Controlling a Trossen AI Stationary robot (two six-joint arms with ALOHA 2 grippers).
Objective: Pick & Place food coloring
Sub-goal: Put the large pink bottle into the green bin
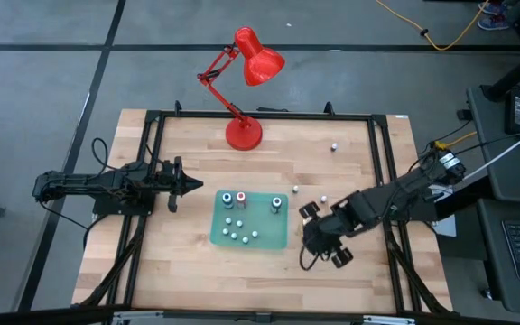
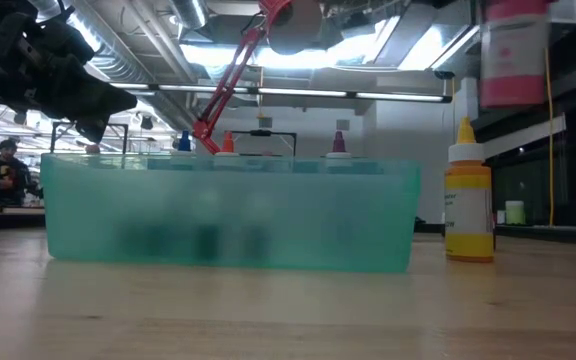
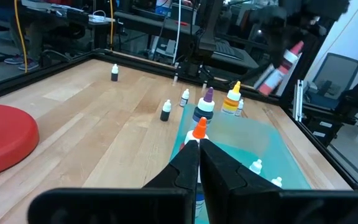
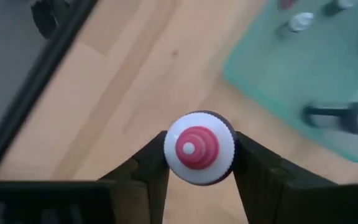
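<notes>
My right gripper point(image 4: 199, 149) is shut on a food coloring bottle point(image 4: 199, 148) with a white cap and pink tip, seen from above its cap. The same pink bottle point(image 2: 513, 50) hangs high, above and to the right of the green tray point(image 1: 269, 233), and shows tilted in the left wrist view point(image 3: 278, 67). In the high view the right gripper point(image 1: 317, 237) is just off the tray's right edge. Blue point(image 1: 227, 199), red point(image 1: 241, 197) and purple point(image 1: 277, 204) bottles stand in the tray with several small white-capped ones. My left gripper point(image 1: 186, 186) waits shut, left of the tray.
A red desk lamp point(image 1: 246, 63) stands on its base point(image 1: 245, 134) at the table's back. A yellow bottle point(image 2: 468, 205) stands on the wood right of the tray. Small dark bottles point(image 3: 166, 111) point(image 3: 115, 73) are scattered behind it. A black frame point(image 1: 260, 116) rims the table.
</notes>
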